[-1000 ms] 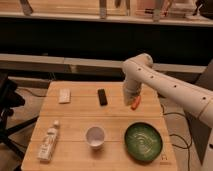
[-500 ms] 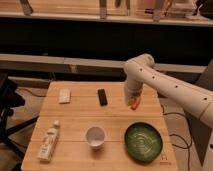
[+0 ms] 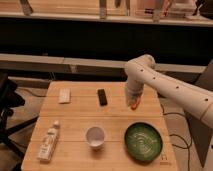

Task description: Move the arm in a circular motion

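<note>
Desk [image 3: 75, 117]: pale wooden slats, filling the lower centre of the frame. The arm [image 3: 172, 86] came in from the right edge, its long axis rising leftward to an elbow right of centre, then dropping to a short tip. The hand [image 3: 133, 104] hung at that tip, over the desk's right side, upper part, apparently clear of the surface; orange showed at its end. Cannot tell the hand's state. It carried nothing that I could see.

The arm being the task's own thing, any circle would sweep from where the hand hung. Nearest items: green bowl [image 3: 143, 141] below it, black remote [image 3: 102, 96] to its left. Further off: white cup [image 3: 95, 137] at lower centre, white bottle [image 3: 48, 142] lying at lower left, small white block [image 3: 64, 95] at upper left. A low sweep might clip the remote or bowl.
</note>
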`<state>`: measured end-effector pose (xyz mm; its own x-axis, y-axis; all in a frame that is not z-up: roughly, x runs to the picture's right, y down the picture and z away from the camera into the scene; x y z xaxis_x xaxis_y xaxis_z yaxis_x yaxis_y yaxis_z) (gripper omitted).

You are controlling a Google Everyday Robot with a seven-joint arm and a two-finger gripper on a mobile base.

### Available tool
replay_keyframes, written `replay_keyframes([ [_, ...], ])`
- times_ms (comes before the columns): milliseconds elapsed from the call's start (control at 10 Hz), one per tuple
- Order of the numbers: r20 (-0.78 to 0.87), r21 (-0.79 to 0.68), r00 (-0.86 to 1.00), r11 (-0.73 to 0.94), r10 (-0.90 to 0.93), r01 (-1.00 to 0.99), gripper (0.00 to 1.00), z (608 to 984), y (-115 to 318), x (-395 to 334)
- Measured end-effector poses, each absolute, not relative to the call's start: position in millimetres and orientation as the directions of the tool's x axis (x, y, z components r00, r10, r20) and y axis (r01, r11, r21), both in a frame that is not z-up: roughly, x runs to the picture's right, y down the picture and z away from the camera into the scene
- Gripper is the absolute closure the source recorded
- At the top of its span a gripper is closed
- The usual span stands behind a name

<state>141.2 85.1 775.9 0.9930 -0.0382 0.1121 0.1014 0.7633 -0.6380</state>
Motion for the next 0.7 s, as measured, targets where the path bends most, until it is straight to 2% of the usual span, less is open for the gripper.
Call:
replay_keyframes([
  [700,0.1,-0.639,0.995,0.765,-0.024,0.083,1.0,776.6,90.7,140.9],
])
